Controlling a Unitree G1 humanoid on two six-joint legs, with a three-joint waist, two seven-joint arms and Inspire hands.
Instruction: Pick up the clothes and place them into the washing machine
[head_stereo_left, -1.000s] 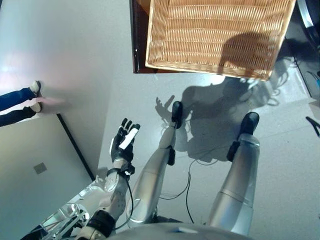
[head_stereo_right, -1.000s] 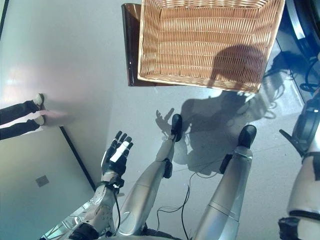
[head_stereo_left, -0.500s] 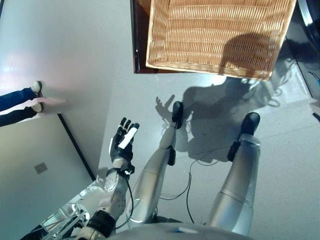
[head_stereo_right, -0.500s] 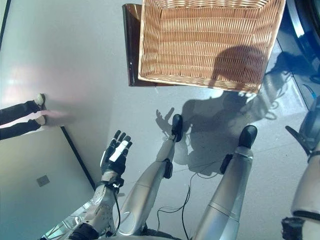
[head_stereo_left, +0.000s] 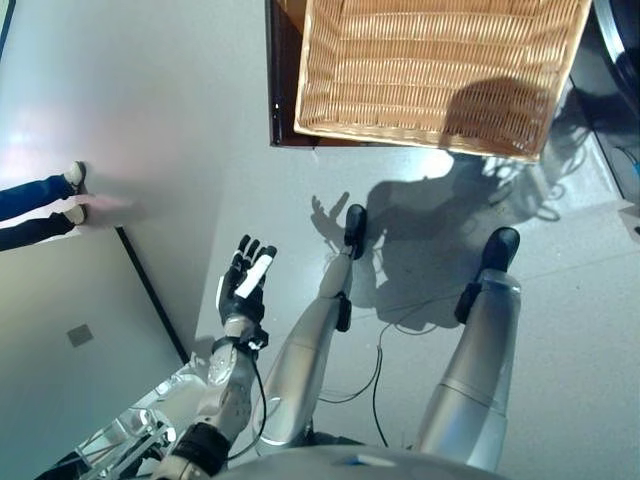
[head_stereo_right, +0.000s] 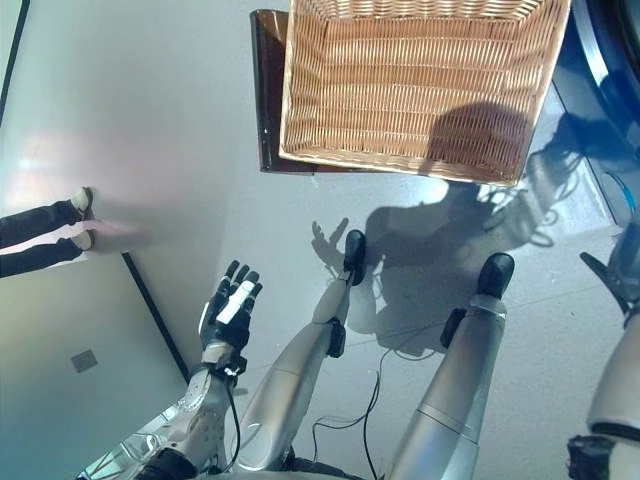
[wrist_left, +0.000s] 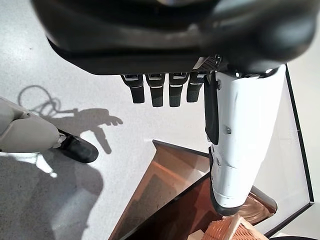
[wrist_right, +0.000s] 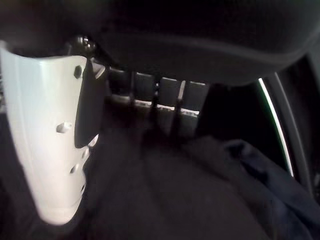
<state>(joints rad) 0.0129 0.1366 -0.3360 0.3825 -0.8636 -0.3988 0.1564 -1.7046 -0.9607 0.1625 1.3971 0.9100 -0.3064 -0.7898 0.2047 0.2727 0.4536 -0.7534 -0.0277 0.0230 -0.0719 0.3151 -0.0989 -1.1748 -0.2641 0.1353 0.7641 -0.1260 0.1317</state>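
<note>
The wicker basket (head_stereo_left: 440, 70) sits on a dark brown stand (head_stereo_left: 280, 90) ahead of me, and no clothes show inside it. My left hand (head_stereo_left: 245, 285) hangs open over the grey floor, palm up, holding nothing. My right arm (head_stereo_right: 615, 400) reaches off the right edge toward the dark blue washing machine (head_stereo_right: 600, 60). In the right wrist view my right hand (wrist_right: 55, 150) is inside a dark space with its fingers (wrist_right: 155, 100) closed on a dark cloth. A dark navy part of the cloth (wrist_right: 260, 175) lies just past the hand.
A person's legs and shoes (head_stereo_left: 45, 200) stand at the left by a pale wall. A black floor line (head_stereo_left: 150, 290) runs diagonally beside my left hand. The basket's stand also shows in the left wrist view (wrist_left: 170, 200).
My right arm has slid a little higher and further toward the right edge. The view has shifted slightly. The left hand has hardly moved.
</note>
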